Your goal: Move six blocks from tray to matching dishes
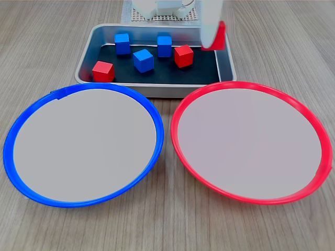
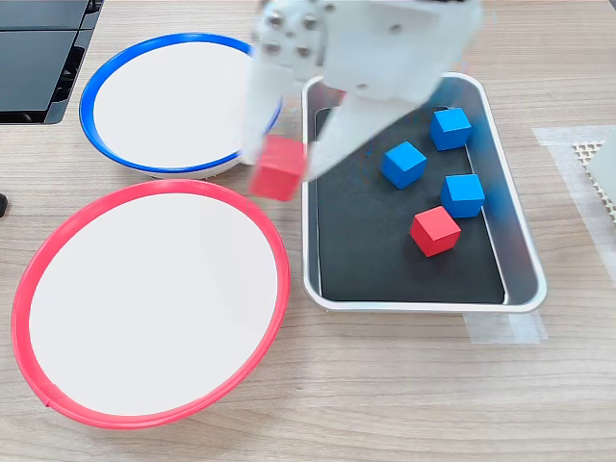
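My white gripper [image 2: 286, 166] is shut on a red block [image 2: 279, 168], which hangs in the air by the silver tray's rim [image 2: 423, 304] on the side toward the dishes. In the first exterior view the gripper [image 1: 213, 36] and the held red block [image 1: 219, 35] are over the tray's right rim [image 1: 229, 63]. On the tray's black bottom lie three blue blocks [image 1: 122, 43] [image 1: 143, 60] [image 1: 164, 45] and two red blocks [image 1: 183, 55] [image 1: 103, 71]. The blue-rimmed dish [image 1: 31, 125] and the red-rimmed dish [image 1: 314, 130] hold nothing.
A white mesh pad [image 1: 162, 16] lies behind the tray under the arm's base and shows at the second exterior view's right edge [image 2: 592, 154]. A black flat object [image 2: 38, 58] sits at the second exterior view's top left. The two dishes nearly touch.
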Motion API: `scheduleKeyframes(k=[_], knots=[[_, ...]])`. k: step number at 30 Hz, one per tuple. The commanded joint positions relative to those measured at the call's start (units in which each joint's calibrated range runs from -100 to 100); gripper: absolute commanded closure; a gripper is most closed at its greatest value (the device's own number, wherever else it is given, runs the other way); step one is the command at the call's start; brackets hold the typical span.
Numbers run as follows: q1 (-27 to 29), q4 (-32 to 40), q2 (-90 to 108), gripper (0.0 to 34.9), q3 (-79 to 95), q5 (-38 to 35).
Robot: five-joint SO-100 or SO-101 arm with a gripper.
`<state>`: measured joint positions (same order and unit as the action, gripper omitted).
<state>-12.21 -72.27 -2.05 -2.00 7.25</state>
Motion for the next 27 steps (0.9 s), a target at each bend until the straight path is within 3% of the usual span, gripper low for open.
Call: scheduleKeyframes(k=[1,3,5,7,9,11,13,18,22,24,26,27], knots=[[-2.99,6.77,-14.71,34.6,-16.35,-1.07],[-3.46,11.48,-19.32,27.5,-17.26,-2.54],[-3.83,15.19,-20.6,17.2,-15.53,-4.25],[-3.93,16.51,-19.92,15.4,-13.8,-4.93],[-4.12,16.1,-17.44,18.6,-11.43,-5.32],[-4.02,14.45,-13.43,25.3,-8.06,-5.76],[-3.65,9.91,-7.12,34.6,-3.33,-6.11],[0.12,-1.81,12.75,34.6,17.79,-9.57],[5.29,-4.62,23.15,34.6,36.73,-14.6],[7.46,-4.29,25.37,30.7,43.55,-16.75],[8.78,-2.72,26.14,23.8,48.65,-18.22],[8.87,-2.14,26.23,22.9,49.38,-18.27]])
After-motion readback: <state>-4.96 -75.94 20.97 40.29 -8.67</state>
